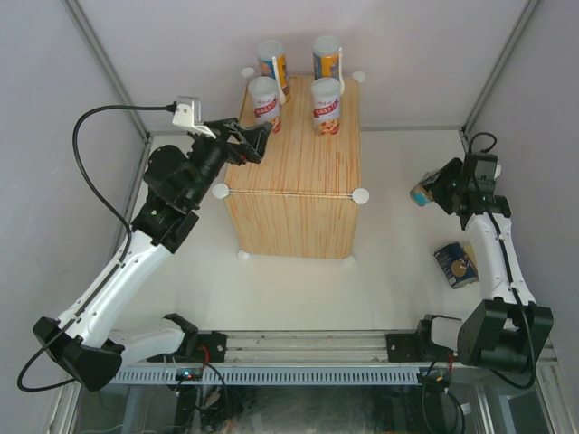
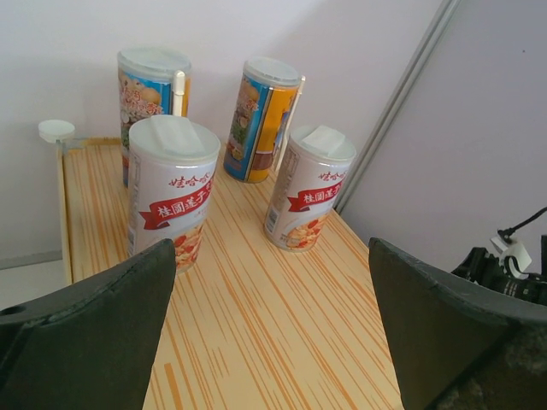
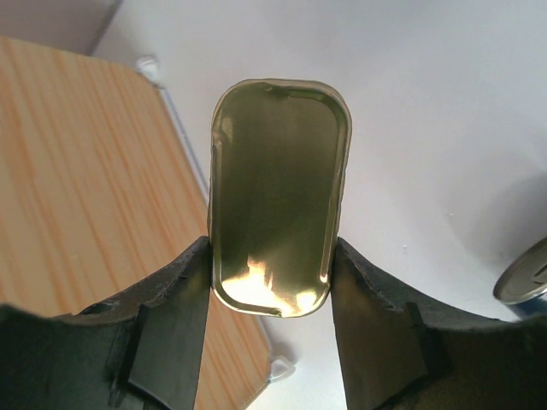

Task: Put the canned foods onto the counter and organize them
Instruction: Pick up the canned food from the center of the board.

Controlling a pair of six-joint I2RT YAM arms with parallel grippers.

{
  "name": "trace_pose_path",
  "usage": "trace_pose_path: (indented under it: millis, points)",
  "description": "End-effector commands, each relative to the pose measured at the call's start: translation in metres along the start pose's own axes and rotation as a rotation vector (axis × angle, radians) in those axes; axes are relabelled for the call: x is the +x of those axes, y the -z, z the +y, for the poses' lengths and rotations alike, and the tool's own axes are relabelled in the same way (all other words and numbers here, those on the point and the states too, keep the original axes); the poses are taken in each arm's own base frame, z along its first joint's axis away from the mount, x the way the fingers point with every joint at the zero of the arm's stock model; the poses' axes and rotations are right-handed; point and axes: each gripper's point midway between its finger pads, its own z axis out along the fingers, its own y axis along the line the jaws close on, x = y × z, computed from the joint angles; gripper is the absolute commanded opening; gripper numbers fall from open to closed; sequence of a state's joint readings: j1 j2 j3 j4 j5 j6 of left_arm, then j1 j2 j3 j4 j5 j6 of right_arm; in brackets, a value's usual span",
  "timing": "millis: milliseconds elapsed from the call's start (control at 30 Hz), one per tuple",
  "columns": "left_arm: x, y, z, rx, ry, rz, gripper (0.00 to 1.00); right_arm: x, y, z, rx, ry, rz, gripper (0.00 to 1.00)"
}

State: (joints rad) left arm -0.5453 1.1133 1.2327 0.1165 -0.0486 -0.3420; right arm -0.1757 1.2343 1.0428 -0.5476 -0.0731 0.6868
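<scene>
On the counter [image 1: 303, 172], a light wood-grain box, two tall blue-orange cans [image 1: 273, 61] [image 1: 327, 57] stand at the back. Two shorter white-red cans [image 1: 265, 101] [image 1: 326, 106] stand upright just in front of them. My left gripper [image 1: 250, 145] hovers open over the counter's left side, and nothing is between its fingers [image 2: 102, 333]. The white-red cans [image 2: 169, 188] [image 2: 308, 188] lie ahead of it. My right gripper [image 1: 425, 193] hangs right of the counter, shut on a flat gold tin [image 3: 278, 196] by its long sides. A second flat tin [image 1: 456, 265] lies on the table.
White round knobs [image 1: 360, 194] [image 1: 220, 191] stick out at the counter's corners. White walls with grey frame posts [image 1: 493, 77] close in the table at the back and sides. A can's rim with a blue side [image 3: 526, 278] shows low right in the right wrist view.
</scene>
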Motion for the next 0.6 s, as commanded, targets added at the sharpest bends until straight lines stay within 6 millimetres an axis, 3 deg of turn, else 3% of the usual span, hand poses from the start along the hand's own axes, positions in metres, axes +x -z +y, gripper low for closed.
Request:
trace_pose_path:
  millis: [0,567]
  points:
    - [-0.049,0.01,-0.027,0.067,0.026,-0.102,0.97,-0.036,0.041,0.051,-0.167,-0.004,-0.135,0.0]
    - [-0.052,0.01,-0.048,0.118,0.059,-0.095,0.97,-0.033,0.122,0.102,-0.377,0.041,-0.217,0.0]
